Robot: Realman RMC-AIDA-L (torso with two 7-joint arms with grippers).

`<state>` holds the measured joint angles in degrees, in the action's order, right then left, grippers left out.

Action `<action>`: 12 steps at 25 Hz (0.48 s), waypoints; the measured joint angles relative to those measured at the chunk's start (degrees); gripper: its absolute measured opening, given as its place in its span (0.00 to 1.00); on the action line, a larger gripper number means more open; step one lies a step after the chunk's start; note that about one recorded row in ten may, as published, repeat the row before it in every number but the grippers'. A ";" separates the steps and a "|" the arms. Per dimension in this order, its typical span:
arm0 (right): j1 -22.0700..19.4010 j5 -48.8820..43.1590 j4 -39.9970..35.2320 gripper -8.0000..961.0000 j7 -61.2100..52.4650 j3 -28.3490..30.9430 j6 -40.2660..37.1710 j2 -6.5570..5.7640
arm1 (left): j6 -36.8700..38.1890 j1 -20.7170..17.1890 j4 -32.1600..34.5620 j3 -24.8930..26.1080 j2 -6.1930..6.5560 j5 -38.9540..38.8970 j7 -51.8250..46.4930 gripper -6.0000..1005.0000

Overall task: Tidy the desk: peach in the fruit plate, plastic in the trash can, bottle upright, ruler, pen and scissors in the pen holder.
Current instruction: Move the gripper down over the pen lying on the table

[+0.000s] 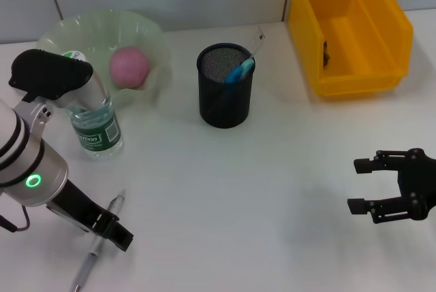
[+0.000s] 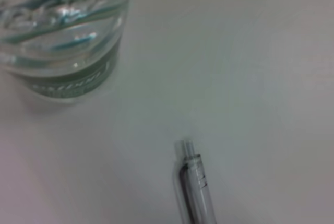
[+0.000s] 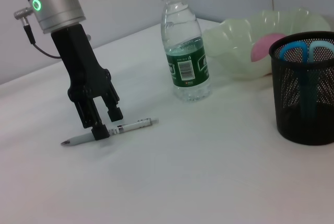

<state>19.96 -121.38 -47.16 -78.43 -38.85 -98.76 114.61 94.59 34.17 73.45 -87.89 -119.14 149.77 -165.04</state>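
Left gripper [image 1: 112, 227] down at the pen [image 1: 95, 254], right gripper [image 1: 381, 186] waiting.

Head view: the pen lies flat near the left arm, long axis running toward the bottle [image 1: 95, 125]; the right gripper hangs wide open and empty, well apart. Left wrist view: only the pen's [image 2: 195, 187] clicker end shows beside the bottle [image 2: 62, 31]. Right wrist view: the left gripper's fingers [image 3: 99, 127] straddle the pen [image 3: 112, 131], wide open; it does not grip yet.

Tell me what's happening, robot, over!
Left claw down astride clear plastic pen lying on white desk. Right claw open, idle. Upright water bottle close by.
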 joint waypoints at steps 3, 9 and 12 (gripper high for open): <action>-0.01 0.00 0.07 0.87 -0.01 0.00 0.09 0.00 | -0.25 -0.36 -0.14 0.00 0.03 0.01 0.01 0.78; -0.01 0.00 0.14 0.87 -0.05 0.00 0.42 0.00 | -0.85 -0.97 -0.15 -0.29 0.06 0.00 0.04 0.78; -0.02 0.00 0.14 0.87 -0.06 0.00 0.42 0.00 | -0.92 -0.99 -0.16 -0.48 0.05 0.00 0.04 0.78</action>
<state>19.94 -121.38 -47.01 -78.49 -38.85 -98.34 114.61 93.68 33.18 73.28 -88.37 -119.09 149.77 -165.01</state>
